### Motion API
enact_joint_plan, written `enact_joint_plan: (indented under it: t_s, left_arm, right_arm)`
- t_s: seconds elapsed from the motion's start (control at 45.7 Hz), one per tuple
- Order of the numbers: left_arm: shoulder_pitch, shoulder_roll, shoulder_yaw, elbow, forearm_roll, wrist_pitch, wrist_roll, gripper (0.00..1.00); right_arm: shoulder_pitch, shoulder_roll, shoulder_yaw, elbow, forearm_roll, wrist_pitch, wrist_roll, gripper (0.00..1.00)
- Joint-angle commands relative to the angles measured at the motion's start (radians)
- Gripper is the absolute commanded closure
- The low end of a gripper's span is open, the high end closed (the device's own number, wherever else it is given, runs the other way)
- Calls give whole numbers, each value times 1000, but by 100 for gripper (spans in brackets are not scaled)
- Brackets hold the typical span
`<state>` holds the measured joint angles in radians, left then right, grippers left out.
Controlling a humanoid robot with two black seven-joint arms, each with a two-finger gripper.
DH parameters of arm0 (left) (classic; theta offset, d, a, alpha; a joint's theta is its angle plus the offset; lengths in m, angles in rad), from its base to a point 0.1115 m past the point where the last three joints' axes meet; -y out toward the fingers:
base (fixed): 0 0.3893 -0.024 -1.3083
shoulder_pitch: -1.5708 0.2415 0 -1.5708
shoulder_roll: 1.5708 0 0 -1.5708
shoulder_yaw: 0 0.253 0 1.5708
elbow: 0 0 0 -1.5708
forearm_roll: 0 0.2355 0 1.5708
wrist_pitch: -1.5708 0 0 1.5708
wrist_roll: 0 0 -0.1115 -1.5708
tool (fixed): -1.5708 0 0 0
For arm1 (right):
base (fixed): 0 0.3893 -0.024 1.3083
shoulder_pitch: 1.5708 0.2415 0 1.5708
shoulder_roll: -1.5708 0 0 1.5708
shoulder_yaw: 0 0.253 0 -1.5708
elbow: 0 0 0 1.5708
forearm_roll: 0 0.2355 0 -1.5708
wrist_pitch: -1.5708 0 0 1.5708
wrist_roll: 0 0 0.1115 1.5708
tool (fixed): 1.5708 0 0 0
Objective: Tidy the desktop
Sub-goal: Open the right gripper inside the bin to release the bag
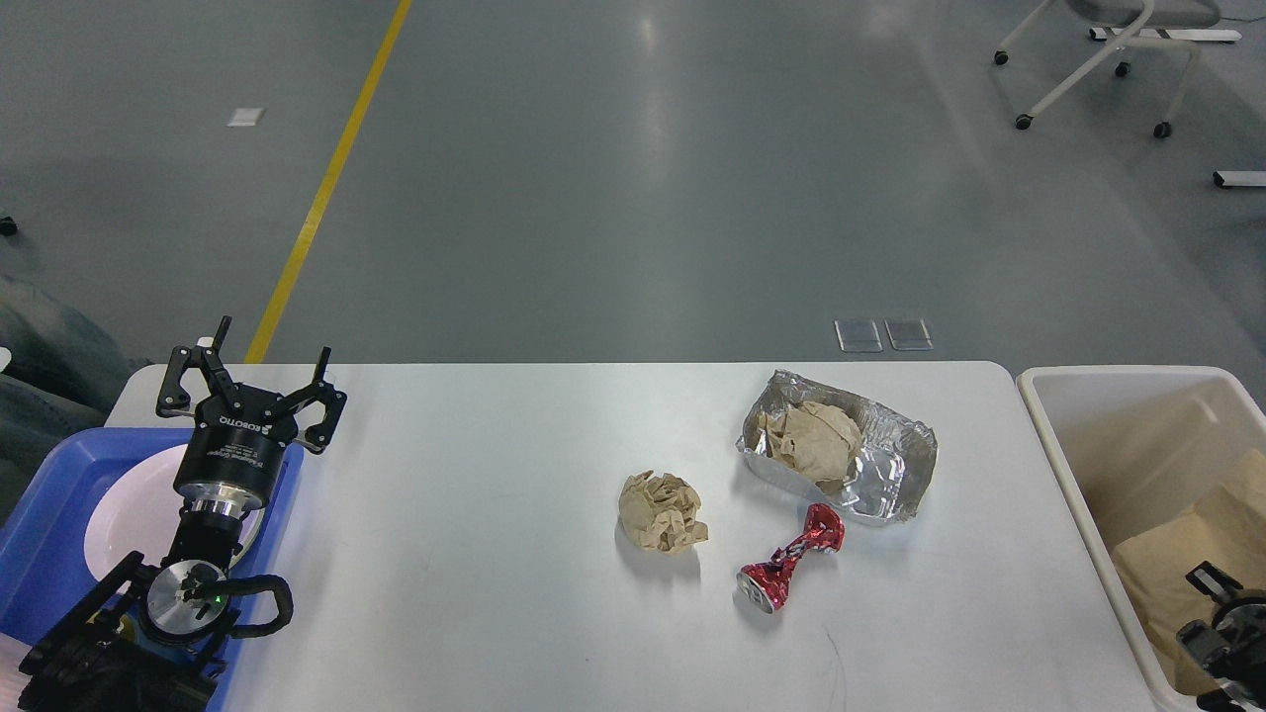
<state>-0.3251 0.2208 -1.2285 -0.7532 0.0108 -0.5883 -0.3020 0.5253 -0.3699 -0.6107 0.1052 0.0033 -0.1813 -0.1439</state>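
A: Tabletop point(475, 514) status?

B: White, rounded far corners, spans most of the lower view. Far edge borders grey floor point(633, 178). Left surface bare, wide open room there.

A: Items on it?

B: Three, at centre and right of it. Crumpled brown paper ball point(662, 510) approx. mid-tabletop. Foil tray point(895, 465) nearer the far edge, holding a second brown paper wad point(811, 442). Crushed red can point(791, 571) lies just in front of the foil tray, between the paper ball and the right edge. Ball and can apart; can close to the tray, contact cannot be told.

A: Edges?

B: Left edge: blue tray point(49, 534) with a white plate point(124, 514) in it, overlapping the tabletop corner. Right edge: cream bin point(1063, 475) just beside the tabletop, brown paper point(1167, 564) inside.

A: Left end effector point(252, 371)?

B: Above the blue tray's far-right corner, fingers spread apart, nothing between them.

A: Right end effector point(1221, 618)?

B: Bottom-right corner, over the bin, partly cut off by the frame. Finger state: cannot tell.

A: Beyond the tabletop?

B: Yellow floor line point(326, 188) at left, chair base point(1098, 59) on casters far right.
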Motion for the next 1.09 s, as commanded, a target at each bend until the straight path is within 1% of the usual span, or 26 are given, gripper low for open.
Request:
enact_joint_plan:
  t_s: [0.0,0.35,0.481,0.547,0.634,0.744,0.831,0.919,1.006,1.072]
  left_arm:
    - [0,0,0,0,0,-1,0,4]
    - [0,0,1,0,0,1,0,4]
    - [0,0,0,0,0,1,0,4]
    - [0,0,1,0,0,-1,0,4]
    - [0,0,1,0,0,-1,0,4]
    - [0,0,1,0,0,-1,0,4]
    - [0,0,0,0,0,-1,0,4]
    - [0,0,0,0,0,-1,0,4]
    - [0,0,0,0,0,-1,0,4]
    - [0,0,0,0,0,-1,0,4]
  right_arm:
    - [4,2,3,4,0,-17,1,0]
    - [12,-3,2,7,-9,-10,3,0]
    - [45,-12,2,24,-19,-7,6,0]
    - [79,-27,-4,50,-22,-1,6,0]
    - [126,-81,-4,106,-46,22,6,0]
    - [244,-151,-4,252,-155,71,4,0]
    - [360,-222,-10,387,-268,140,-2,0]
    - [470,-294,-12,514,-348,245,-3,0]
    - [590,-337,-41,603,-382,393,-3,0]
    - [700,-336,-113,628,-384,526,-3,0]
